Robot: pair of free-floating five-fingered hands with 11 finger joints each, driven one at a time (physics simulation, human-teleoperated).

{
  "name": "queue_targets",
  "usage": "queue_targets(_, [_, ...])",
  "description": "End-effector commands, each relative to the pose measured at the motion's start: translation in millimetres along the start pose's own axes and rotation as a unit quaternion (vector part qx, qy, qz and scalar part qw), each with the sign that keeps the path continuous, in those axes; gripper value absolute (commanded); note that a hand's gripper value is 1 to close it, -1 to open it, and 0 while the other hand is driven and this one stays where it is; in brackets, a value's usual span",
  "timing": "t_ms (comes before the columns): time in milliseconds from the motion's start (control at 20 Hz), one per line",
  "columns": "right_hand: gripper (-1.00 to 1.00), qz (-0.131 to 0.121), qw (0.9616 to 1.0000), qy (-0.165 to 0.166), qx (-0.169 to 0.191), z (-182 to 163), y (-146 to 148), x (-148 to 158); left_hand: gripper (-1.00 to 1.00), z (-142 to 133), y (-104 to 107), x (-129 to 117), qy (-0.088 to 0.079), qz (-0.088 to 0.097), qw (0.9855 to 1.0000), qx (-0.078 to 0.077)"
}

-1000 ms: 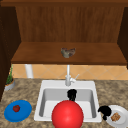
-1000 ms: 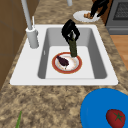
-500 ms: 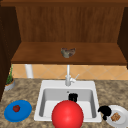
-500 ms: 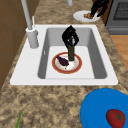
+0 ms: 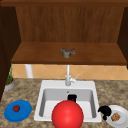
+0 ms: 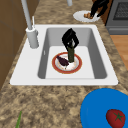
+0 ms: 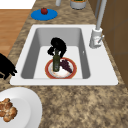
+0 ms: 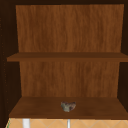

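Observation:
In the sink (image 6: pixel 100 62) lies a red-rimmed plate (image 6: pixel 75 68) with a bunch of purple grapes (image 6: pixel 62 61) on it. A dark green bottle (image 6: pixel 71 53) stands upright with its lower end on the plate. My left hand (image 6: pixel 70 37) is curled round its top; in the right side view the left hand (image 7: pixel 58 46) sits over the bottle (image 7: pixel 56 62). From the front the left hand (image 5: pixel 72 97) peeks above a big red round shape (image 5: pixel 67 115). My right hand (image 5: pixel 104 111) hovers at the left edge of a white plate (image 5: pixel 122 120), fingers relaxed.
The white plate holds brown food (image 5: pixel 115 116). A blue plate (image 5: pixel 22 113) with a tomato (image 5: pixel 16 108) lies left of the sink. The faucet (image 5: pixel 68 77) stands behind the basin, a plant pot (image 5: pixel 10 83) at far left. A small grey object (image 8: pixel 68 106) rests on the lower shelf.
My left hand has come down a little with the green bottle, bringing its lower end onto the plate. The right hand has stayed put.

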Motion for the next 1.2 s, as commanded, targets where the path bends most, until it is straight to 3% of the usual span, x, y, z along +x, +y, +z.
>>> queue_targets(0, [0.0, 0.0, 1.0, 0.0, 0.0, 0, 0, 0, 1.0, -6, -14, -4, 0.004, -0.056, 0.9984, 0.013])
queue_targets(50, [0.0, 0.0, 1.0, 0.0, 0.0, 0, 0, 0, 1.0, -6, -19, -2, 0.005, -0.049, 0.9987, 0.009])
queue_targets(100, [0.0, 0.0, 1.0, 0.0, 0.0, 0, 0, 0, 1.0, -1, -18, -3, 0.0, -0.019, 0.9998, 0.0])
queue_targets(150, [0.0, 0.0, 1.0, 0.0, 0.0, 0, 0, 0, 1.0, 0, -14, -3, -0.003, -0.009, 0.9999, -0.007])
queue_targets(400, [0.0, 0.0, 1.0, 0.0, 0.0, 0, 0, 0, 1.0, 6, -6, 1, 0.0, -0.003, 1.0, -0.002])
queue_targets(450, [0.0, 0.0, 1.0, 0.0, 0.0, 0, 0, 0, -1.0, 5, -5, 2, 0.001, -0.004, 1.0, -0.001])
queue_targets(500, [0.0, 0.0, 1.0, 0.0, 0.0, 0, 0, 0, -1.0, 8, 7, 9, 0.023, 0.001, 0.9996, -0.017])
queue_targets(550, [0.0, 0.0, 1.0, 0.0, 0.0, 0, 0, 0, -1.0, 11, 12, 11, 0.035, -0.012, 0.999, -0.023])
queue_targets(650, [0.0, 0.0, 1.0, 0.0, 0.0, 0, 0, 0, -1.0, 16, 16, 12, 0.03, -0.015, 0.9991, -0.024])
queue_targets(750, [0.0, 0.0, 1.0, 0.0, 0.0, 0, 0, 0, -1.0, 17, 18, 14, 0.028, -0.001, 0.9991, -0.032])
queue_targets(1000, [0.0, 0.0, 1.0, 0.0, 0.0, 0, 0, 0, -1.0, 18, 22, 17, 0.024, 0.005, 0.9991, -0.036])
queue_targets(1150, [0.0, 0.0, 1.0, 0.0, 0.0, 0, 0, 0, -1.0, 20, 35, 22, 0.018, 0.014, 0.9989, -0.04])
